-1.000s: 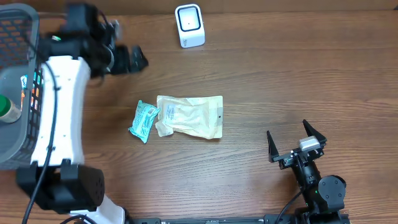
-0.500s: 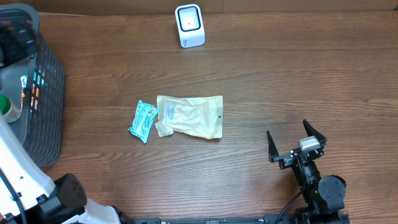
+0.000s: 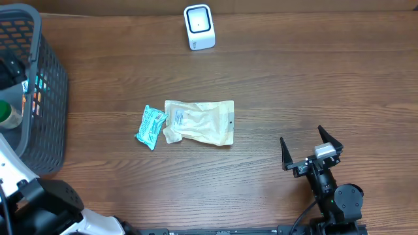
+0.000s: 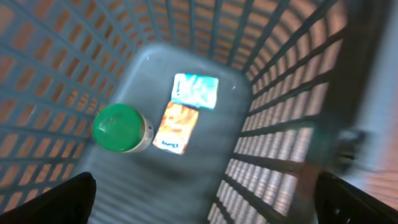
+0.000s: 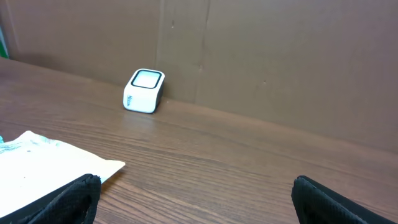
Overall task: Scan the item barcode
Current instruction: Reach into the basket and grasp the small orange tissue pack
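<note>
Two items lie mid-table: a teal packet (image 3: pixel 151 126) and, touching its right side, a beige pouch (image 3: pixel 199 122) (image 5: pixel 50 163). The white barcode scanner (image 3: pixel 199 27) (image 5: pixel 144 91) stands at the table's back edge. My left gripper (image 4: pixel 206 182) hangs open over the dark mesh basket (image 3: pixel 55 72), looking down into it, with nothing between its fingers. On the basket floor I see a green-lidded container (image 4: pixel 119 127), an orange packet (image 4: pixel 175 127) and a teal-and-white packet (image 4: pixel 195 91). My right gripper (image 3: pixel 312 151) (image 5: pixel 198 183) rests open near the front right, empty.
The basket wall (image 4: pixel 280 74) rises close on the left gripper's right side. The left arm's white link (image 3: pixel 10 166) and black base (image 3: pixel 52 209) fill the front left corner. A brown cardboard wall (image 5: pixel 280 62) backs the table.
The left arm swung from the back of the table leftward to above the basket. The right arm and the table items have not moved.
</note>
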Motion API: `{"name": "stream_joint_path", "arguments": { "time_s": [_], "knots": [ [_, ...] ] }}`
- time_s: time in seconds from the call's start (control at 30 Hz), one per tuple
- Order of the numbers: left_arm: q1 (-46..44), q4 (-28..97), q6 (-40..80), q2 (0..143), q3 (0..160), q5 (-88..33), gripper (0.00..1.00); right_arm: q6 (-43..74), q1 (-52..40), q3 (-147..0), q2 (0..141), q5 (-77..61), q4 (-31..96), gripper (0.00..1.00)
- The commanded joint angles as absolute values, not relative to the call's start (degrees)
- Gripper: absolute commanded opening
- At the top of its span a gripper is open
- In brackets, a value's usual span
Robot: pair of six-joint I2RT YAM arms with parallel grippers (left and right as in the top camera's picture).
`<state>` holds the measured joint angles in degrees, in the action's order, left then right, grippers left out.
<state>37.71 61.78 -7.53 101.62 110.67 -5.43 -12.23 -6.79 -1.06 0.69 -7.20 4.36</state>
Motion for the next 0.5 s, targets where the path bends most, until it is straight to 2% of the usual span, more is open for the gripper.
{"name": "stream_joint_path", "arguments": {
  "time_s": [0.0, 0.13, 0.47],
  "knots": [
    [38.65, 59.09, -11.86, 101.91, 108.18, -5.93, 0.97, -11.88, -6.63, -0.47, 0.16, -6.92, 4.14, 1.0],
    [38.68, 54.78, -15.84, 102.35, 107.48, -7.51, 1.0, -11.88, -6.63, -0.47, 0.16, -6.92, 4.14, 1.0],
    [39.31, 48.99, -21.04, 108.73, 107.48, -11.62, 1.0, -11.86, -6.63, -0.47, 0.16, -6.92, 4.14, 1.0]
  ]
}}
